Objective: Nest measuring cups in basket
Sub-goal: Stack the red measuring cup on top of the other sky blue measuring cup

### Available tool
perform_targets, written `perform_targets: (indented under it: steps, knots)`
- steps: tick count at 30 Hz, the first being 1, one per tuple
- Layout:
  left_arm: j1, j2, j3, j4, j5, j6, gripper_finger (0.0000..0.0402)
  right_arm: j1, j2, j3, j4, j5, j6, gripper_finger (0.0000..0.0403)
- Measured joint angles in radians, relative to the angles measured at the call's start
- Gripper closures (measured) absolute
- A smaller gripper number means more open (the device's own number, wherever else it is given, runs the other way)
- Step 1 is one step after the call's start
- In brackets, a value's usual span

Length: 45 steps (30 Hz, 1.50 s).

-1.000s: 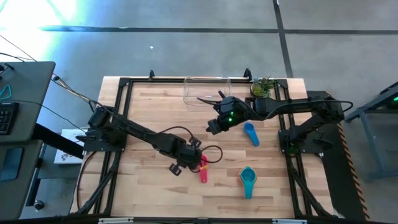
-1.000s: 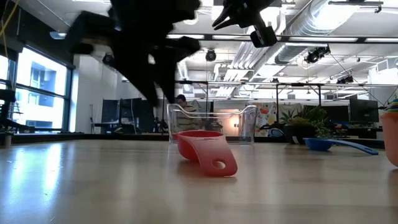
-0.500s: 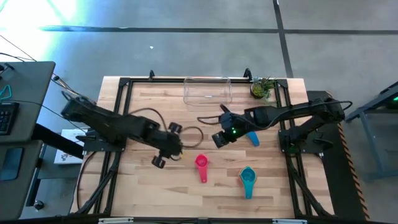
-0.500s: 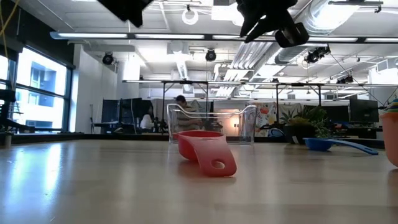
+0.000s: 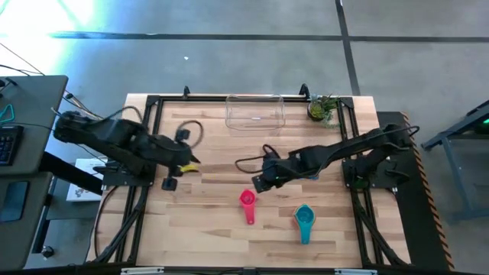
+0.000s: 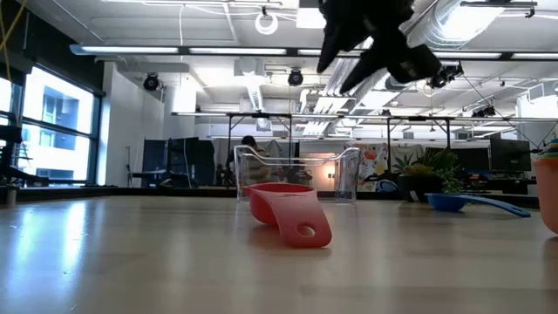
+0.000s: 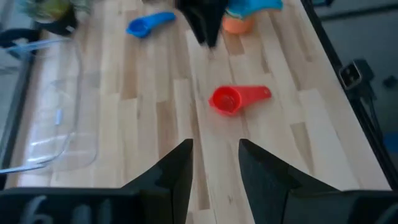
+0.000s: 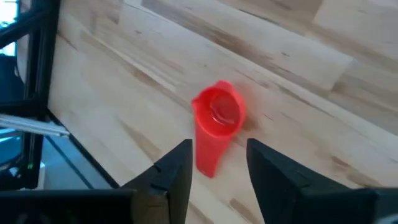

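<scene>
Here we see the wooden table (image 5: 199,229) from above, with the clear basket (image 5: 254,111) at its far edge, holding no cups, and a small potted plant (image 5: 322,108) just beside it at the far right corner. The left arm is drawn back over the table's left side, its left gripper (image 5: 170,179) near the left frame rail and well apart from every cup; in its own wrist view the two dark fingers (image 7: 176,174) stand apart with bare wood between them, holding nothing. The right arm reaches in from the right, and the right gripper (image 5: 260,182) hangs just beside and above the red cup (image 5: 247,200), which lies upright near the table's middle with its handle pointing toward the near edge. In the right wrist view its fingers (image 8: 175,171) are spread, the red cup showing between them on the wood, untouched. To the right of the red cup, nearer the front edge, sits the teal cup (image 5: 304,217), and the left wrist view shows it resting in an orange cup (image 7: 237,23). The blue cup (image 7: 150,22) lies farther back; in the top view the right arm hides it.
</scene>
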<state>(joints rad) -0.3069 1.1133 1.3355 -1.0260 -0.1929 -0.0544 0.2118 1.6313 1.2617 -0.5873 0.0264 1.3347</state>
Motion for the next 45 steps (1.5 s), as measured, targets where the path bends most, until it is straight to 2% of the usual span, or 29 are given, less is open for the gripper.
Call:
perform_targets:
  steps: [5,12,22,38,42,45]
  knots:
    - [0.0,-0.073,0.0,-0.025,-0.056,-0.043,0.0284,0.001,0.065,0.0,0.053,0.026,0.033,0.0266]
    - [0.0,-0.115,-0.001,-0.049,-0.08,-0.076,0.0284,0.001,0.144,0.0,0.087,0.025,0.038,0.0276]
    - [0.0,-0.114,-0.001,-0.06,-0.082,-0.075,0.0284,0.007,0.247,-0.001,0.155,-0.027,0.053,0.0277]
    - [0.0,-0.111,-0.001,-0.077,-0.084,-0.075,0.0284,0.018,0.326,-0.001,0.202,-0.02,0.062,0.0277]
    - [0.0,-0.111,-0.001,-0.078,-0.085,-0.074,0.0284,0.018,0.336,0.0,0.211,-0.026,0.079,0.0292]
    - [0.0,-0.111,-0.001,-0.078,-0.089,-0.074,0.0284,0.018,0.343,-0.001,0.208,-0.036,0.08,0.0321]
